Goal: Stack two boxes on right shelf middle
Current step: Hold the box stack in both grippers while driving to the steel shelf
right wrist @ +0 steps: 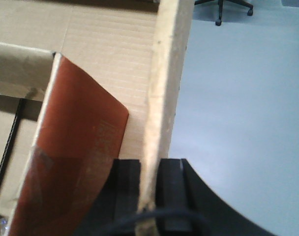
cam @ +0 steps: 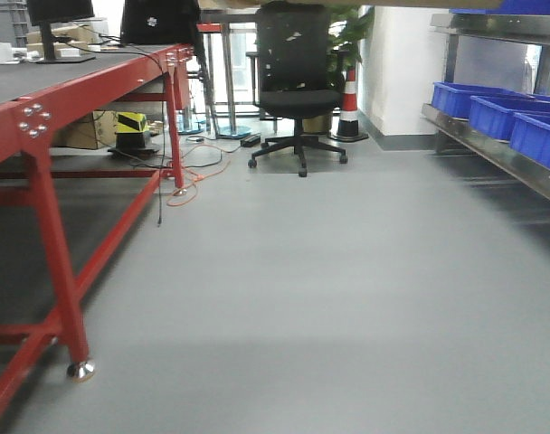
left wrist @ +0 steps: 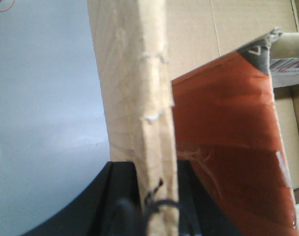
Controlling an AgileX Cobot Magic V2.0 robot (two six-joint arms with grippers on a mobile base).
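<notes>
Left gripper (left wrist: pixel 157 196) and right gripper (right wrist: pixel 149 183) each pinch an opposite wall of the box (left wrist: pixel 130 88), apparently to carry it level

floor (cam: pixel 329 289) open between red table (cam: pixel 85 95), shelf (cam: pixel 492 152); chair (cam: pixel 298 90) beyond

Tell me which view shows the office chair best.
The front-facing view: it shows the office chair with backrest, seat and wheels. The right wrist view catches only its wheeled base at the top edge; the left wrist view shows none.
</notes>
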